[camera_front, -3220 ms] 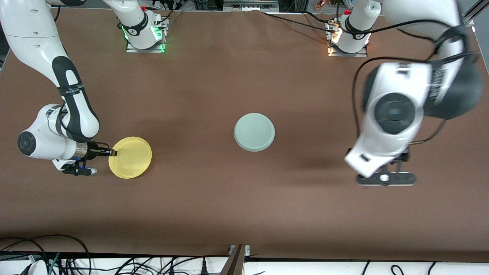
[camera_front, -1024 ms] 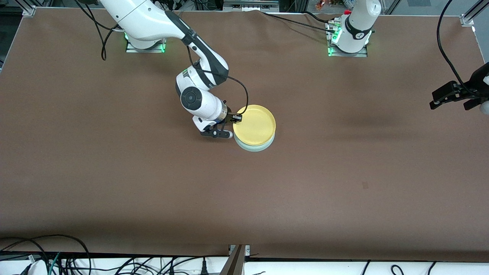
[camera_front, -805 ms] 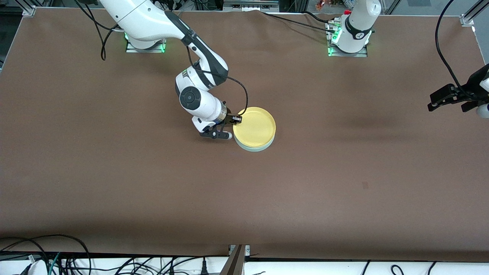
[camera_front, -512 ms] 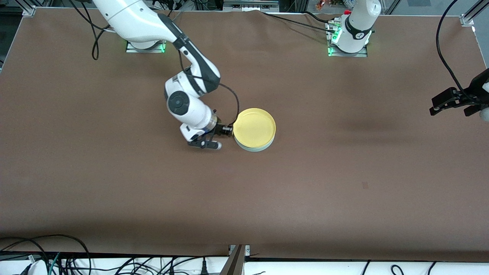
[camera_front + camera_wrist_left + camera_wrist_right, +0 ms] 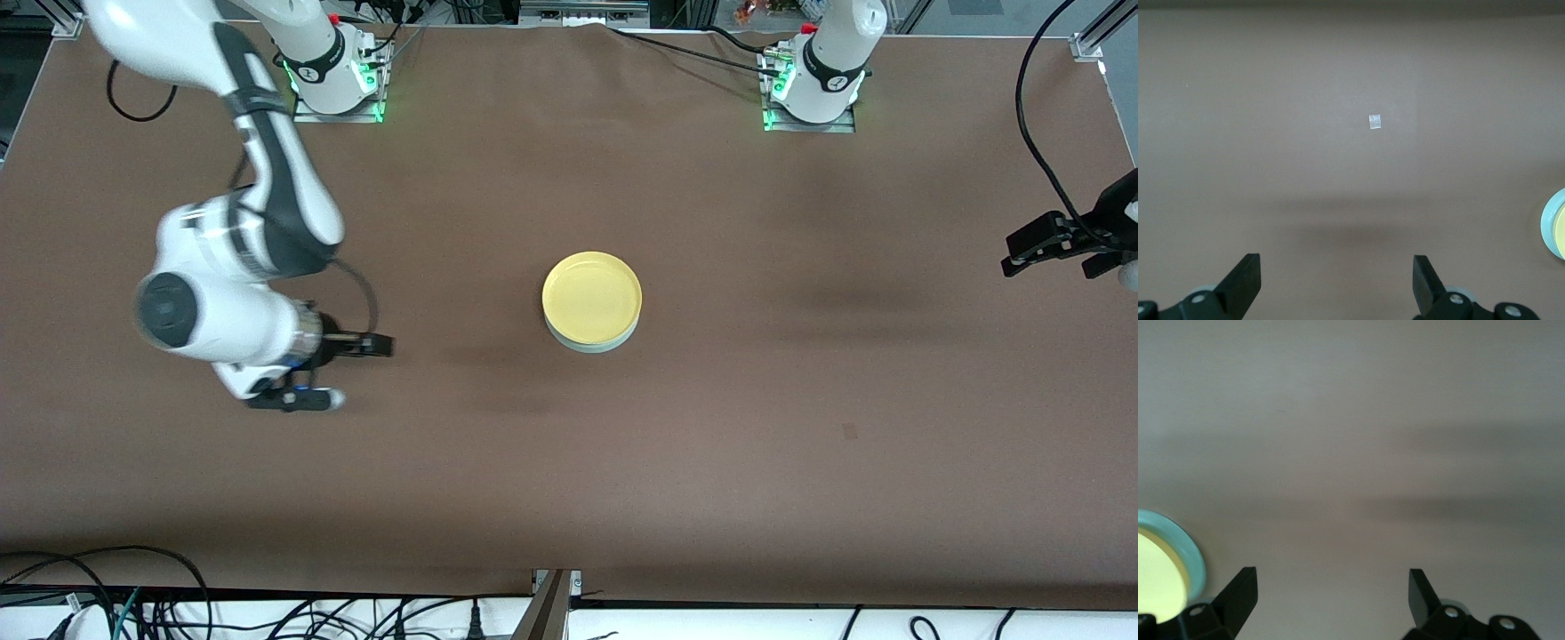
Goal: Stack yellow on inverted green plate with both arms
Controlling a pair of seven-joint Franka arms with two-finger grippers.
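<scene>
The yellow plate point(image 5: 591, 293) lies rim up on the inverted green plate point(image 5: 590, 346) at the middle of the table; only a thin green edge shows under it. My right gripper point(image 5: 377, 344) is open and empty, over bare table well apart from the stack, toward the right arm's end. In the right wrist view my right gripper point(image 5: 1330, 600) is open, with the yellow plate point(image 5: 1157, 581) and the green rim point(image 5: 1190, 555) at the edge. My left gripper point(image 5: 1031, 242) waits open and empty at the left arm's end. In the left wrist view my left gripper point(image 5: 1336, 287) is open over bare cloth.
The brown table cloth point(image 5: 569, 462) spreads all round the stack. A small pale square mark point(image 5: 1374, 121) lies on the cloth in the left wrist view. The arm bases point(image 5: 333, 80) stand along the table's back edge. Cables hang past the table's front edge point(image 5: 267, 613).
My right gripper set the yellow plate on the green plate, let go, and drew back toward the right arm's end. My left arm swung away to its end and stays there.
</scene>
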